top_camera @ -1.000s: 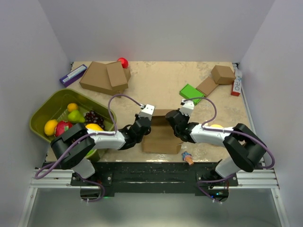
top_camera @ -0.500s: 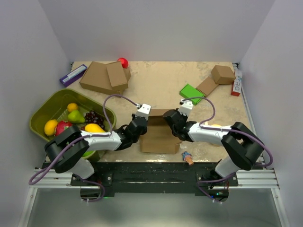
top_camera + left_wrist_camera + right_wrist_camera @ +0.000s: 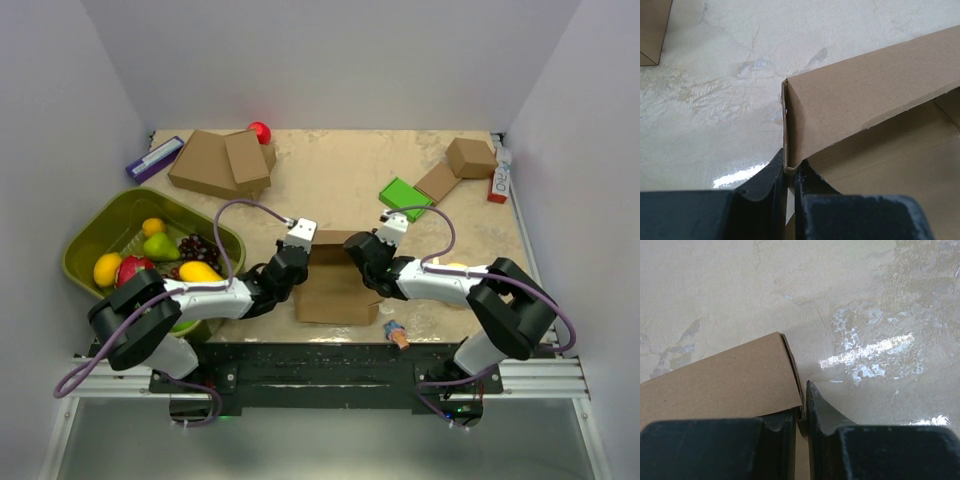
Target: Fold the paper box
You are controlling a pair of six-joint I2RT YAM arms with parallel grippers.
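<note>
The paper box [image 3: 335, 290] is a plain brown cardboard mailer lying on the table near the front edge, between my two arms. My left gripper [image 3: 291, 262] is shut on the box's left side wall; the left wrist view shows the wall's corner [image 3: 788, 162] pinched between the black fingers, with the box's inside [image 3: 880, 170] to the right. My right gripper [image 3: 363, 260] is shut on the right side wall; the right wrist view shows the thin wall edge [image 3: 801, 407] clamped between the fingers and a brown panel [image 3: 725, 380] to the left.
A green bin [image 3: 95, 225] of fruit stands at the left. Stacked larger brown boxes [image 3: 215, 162] and a red ball [image 3: 259, 131] are at the back left. A green block [image 3: 404, 196], flat cardboard and a small brown box [image 3: 470, 156] are at the back right. A small object [image 3: 396, 333] lies at the front edge.
My left gripper has moved left and slightly back with the left wall in it. My right gripper has shifted a little left with the right wall. The box has shifted slightly left.
</note>
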